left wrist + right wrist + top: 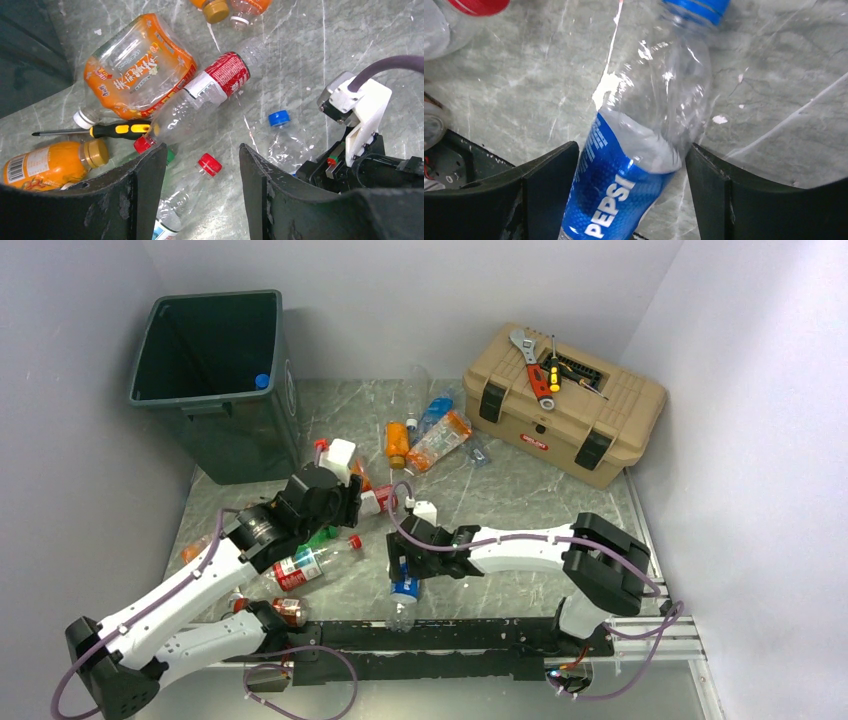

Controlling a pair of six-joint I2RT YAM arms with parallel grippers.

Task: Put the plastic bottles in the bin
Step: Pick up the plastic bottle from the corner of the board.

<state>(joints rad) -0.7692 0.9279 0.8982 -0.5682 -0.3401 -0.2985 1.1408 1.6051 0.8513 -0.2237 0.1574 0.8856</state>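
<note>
Crinkled clear plastic, blue-labelled: the Pepsi bottle [624,190] lies between our down-bent right gripper [631,150], and we cannot tell if it grips. Our left gripper [202,150] hangs released.

The bin [240,445] stands at the far left corner of the table [500,505], the toolbox [560,435] far right with a wrench [531,367] on its lid, plastic bottles [432,435] scattered between and before them, one Pepsi bottle [624,175] lying nearest, between the fingers of the right gripper [631,152].

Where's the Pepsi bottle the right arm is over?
In the top view, the Pepsi bottle lies on the table near the front edge, centre, under the right gripper. The right wrist view shows it between that gripper's fingers.
</note>
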